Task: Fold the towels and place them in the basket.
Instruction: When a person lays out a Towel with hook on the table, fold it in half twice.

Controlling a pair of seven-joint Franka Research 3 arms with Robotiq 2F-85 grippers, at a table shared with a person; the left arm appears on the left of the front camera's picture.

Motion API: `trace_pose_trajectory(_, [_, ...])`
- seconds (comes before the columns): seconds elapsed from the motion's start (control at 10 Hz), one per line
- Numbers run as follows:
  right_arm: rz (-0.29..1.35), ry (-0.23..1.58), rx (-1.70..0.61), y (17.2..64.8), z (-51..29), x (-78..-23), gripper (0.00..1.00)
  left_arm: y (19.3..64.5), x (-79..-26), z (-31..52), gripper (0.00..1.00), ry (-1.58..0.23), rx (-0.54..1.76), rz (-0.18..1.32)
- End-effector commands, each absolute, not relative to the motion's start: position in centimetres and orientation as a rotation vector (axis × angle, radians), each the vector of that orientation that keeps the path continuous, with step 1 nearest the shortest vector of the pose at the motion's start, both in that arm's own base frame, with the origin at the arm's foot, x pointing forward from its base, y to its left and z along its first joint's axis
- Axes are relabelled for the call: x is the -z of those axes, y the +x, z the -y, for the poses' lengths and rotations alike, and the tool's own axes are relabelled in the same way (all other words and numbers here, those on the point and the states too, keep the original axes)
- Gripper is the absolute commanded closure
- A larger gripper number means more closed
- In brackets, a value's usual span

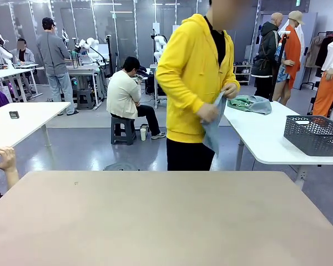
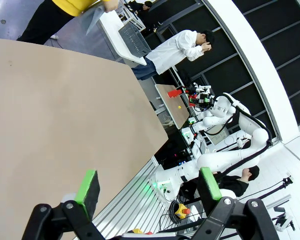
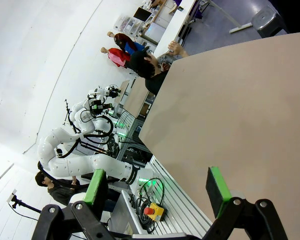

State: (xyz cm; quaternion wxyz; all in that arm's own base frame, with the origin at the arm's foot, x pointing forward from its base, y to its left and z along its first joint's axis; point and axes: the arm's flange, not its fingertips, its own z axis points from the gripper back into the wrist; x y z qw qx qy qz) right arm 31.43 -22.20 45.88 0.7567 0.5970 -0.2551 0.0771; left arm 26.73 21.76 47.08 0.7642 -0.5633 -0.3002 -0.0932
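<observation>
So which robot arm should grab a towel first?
Probably the right. The person holds a towel on the robot's right; the towel pile and the basket sit there too. The left gripper and right gripper are both open, holding nothing.

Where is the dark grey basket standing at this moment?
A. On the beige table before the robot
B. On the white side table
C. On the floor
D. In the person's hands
B: the basket sits on the white side table, to the right of the person.
</observation>
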Motion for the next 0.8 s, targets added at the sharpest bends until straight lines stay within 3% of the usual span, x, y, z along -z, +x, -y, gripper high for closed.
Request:
trace_pose_trajectory(0.0, [0.565,1.312,-0.174,31.45,22.23,-46.01,0.00,26.89,-47.08,-21.84,0.00,-1.244,0.217,0.677])
trace_pose_trajectory(0.7, [0.565,1.312,-0.174,31.45,22.23,-46.01,0.00,26.89,-47.08,-21.84,0.00,-1.244,0.217,0.677])
